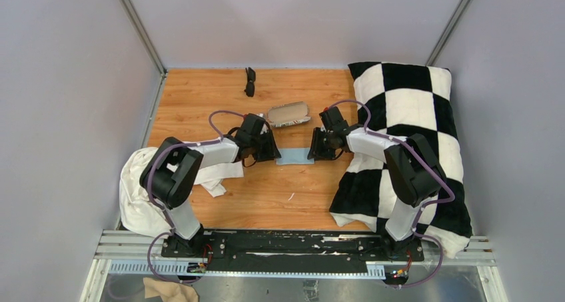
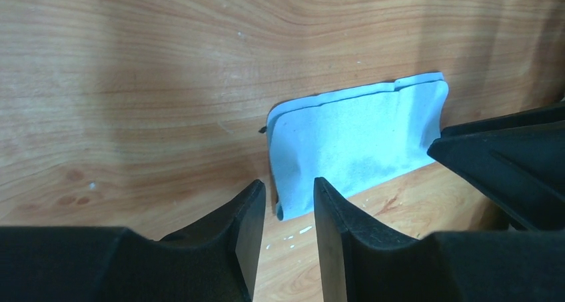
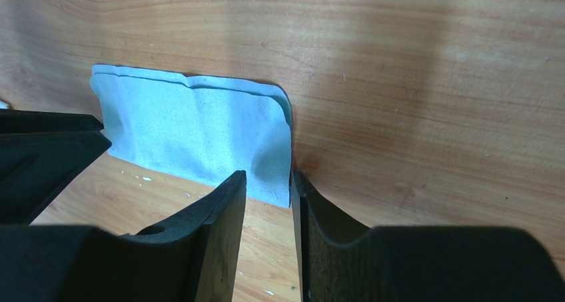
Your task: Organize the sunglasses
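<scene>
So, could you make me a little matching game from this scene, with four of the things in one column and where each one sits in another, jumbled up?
Things
1. black folded sunglasses
2. tan oblong case
3. light-blue cloth
4. black-and-white checkered pillow

Places
A. between the left gripper and the right gripper
B. along the right side of the wooden table
C. alone, near the table's far edge
D. mid-table, just beyond the cloth

Pairs: 1-C, 2-D, 3-A, 4-B
</scene>
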{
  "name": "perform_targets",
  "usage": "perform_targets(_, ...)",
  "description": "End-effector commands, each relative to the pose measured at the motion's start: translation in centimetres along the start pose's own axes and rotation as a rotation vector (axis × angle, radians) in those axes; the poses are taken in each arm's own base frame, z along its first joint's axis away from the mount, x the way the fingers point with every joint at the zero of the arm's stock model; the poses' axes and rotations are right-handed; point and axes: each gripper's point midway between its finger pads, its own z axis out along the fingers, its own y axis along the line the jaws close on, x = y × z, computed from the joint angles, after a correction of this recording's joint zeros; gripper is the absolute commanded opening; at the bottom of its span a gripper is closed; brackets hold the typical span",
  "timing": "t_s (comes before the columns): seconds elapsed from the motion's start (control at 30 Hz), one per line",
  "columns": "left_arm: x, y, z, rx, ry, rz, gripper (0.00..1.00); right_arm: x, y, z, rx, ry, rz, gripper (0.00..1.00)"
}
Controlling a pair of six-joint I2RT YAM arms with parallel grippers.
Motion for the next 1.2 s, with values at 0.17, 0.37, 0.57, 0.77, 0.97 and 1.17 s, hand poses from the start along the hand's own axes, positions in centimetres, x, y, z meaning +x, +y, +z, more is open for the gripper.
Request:
perform_targets(0.17, 2.8, 1.7, 1.6, -0.04, 0.097, -0.035, 0.34, 0.7, -1.1, 0.0, 0.057, 0.013, -0.018, 0.37)
perform_targets(0.37, 2.8, 1.5, 1.8, -0.031, 0.105, -0.032, 0.26, 0.7, -1.0, 0.1, 0.055, 0.017, -0.019, 0.37)
perform_targets(0.57, 3.1, 1.4, 2.1, -0.02, 0.122, -0.03, 0.22, 0.9, -0.9, 0.5, 0.05, 0.032, -0.016, 0.37)
perform_targets(0.77, 3.3, 1.3, 2.4, -0.008, 0.129, -0.032, 0.13, 0.9, -0.8, 0.9, 0.042, 0.039, -0.013, 0.3)
perform_targets(0.97, 3.3, 1.1, 2.4, 0.001, 0.134, -0.026, 0.01, 1.1, -0.8, 1.2, 0.041, 0.048, -0.012, 0.24)
perform_targets(1.17, 3.2, 1.0, 2.4, 0.007, 0.134, -0.019, 0.0, 1.0, -1.0, 1.4, 0.051, 0.042, -0.01, 0.28)
